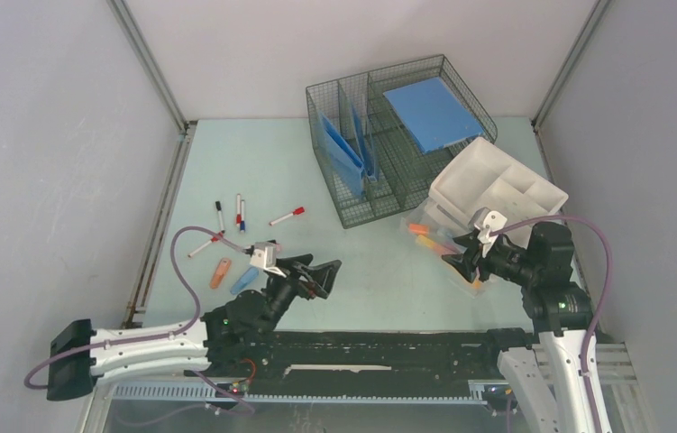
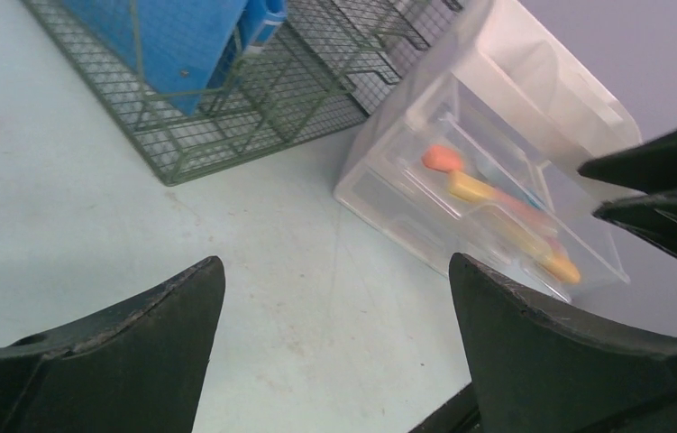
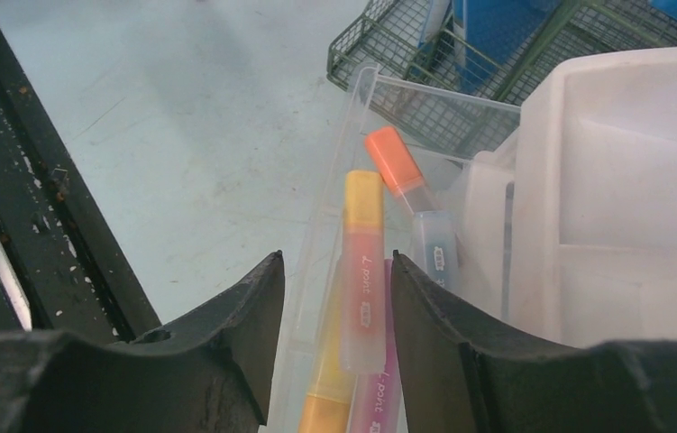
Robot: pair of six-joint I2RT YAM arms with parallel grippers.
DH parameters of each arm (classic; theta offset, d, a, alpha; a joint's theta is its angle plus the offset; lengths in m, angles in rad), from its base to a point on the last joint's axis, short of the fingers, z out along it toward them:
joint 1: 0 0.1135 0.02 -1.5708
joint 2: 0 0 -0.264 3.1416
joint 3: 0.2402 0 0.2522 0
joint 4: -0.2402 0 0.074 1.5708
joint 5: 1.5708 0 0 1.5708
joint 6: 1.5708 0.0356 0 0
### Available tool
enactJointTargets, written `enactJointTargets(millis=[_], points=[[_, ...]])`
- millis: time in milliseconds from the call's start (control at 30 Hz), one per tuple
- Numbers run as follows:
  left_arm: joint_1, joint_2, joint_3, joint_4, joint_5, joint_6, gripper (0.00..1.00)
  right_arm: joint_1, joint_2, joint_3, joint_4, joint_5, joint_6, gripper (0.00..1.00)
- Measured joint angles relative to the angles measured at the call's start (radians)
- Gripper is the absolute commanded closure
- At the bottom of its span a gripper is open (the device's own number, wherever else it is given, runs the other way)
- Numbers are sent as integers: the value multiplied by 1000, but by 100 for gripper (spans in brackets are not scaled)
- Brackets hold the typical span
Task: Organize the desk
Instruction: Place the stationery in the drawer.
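Right tool [image 3: 334, 262] hangs low over the clear drawer [image 3: 352, 117] at the worktop's [image 1: 379, 289] right side. Its fingers are part spread w/ a yellow-capped highlighter [image 3: 363, 271] lying between them. No firm contact shows, so prob. not pinched, though the wrist view is tight. The spot makes sense: the drawer already holds an orange-capped highlighter [image 3: 393, 162] & others, so pens get sorted there.

Left tool [image 1: 321, 271] is spread wide & empty, near worktop centre, pointing toward the drawer. Loose items lie on the left: a red-capped marker [image 1: 287, 216], an orange piece [image 1: 220, 272], a blue piece [image 1: 244, 280] & a few more pens nearby.

Wire basket [image 1: 388, 194] w/ blue folders [image 1: 432, 113] stands behind. White tray [image 1: 488, 158] sits over the drawer's rear, narrowing access from above.
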Motion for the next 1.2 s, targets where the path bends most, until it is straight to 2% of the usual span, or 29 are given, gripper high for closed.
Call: enactJointTargets(millis=[167, 333, 533, 933, 1200], points=[[116, -98, 3, -160, 65, -52, 0, -12, 28, 26, -39, -94, 14, 40], [180, -182, 71, -412, 89, -63, 0, -16, 51, 102, -118, -230, 0, 39], [211, -195, 166, -585, 80, -67, 0, 76, 86, 137, -179, -255, -31, 39], [372, -73, 185, -698, 159, -122, 0, 225, 109, 137, -227, -195, -77, 38], [591, -31, 185, -736, 314, -200, 1, 304, 109, 129, -204, -95, -79, 37]])
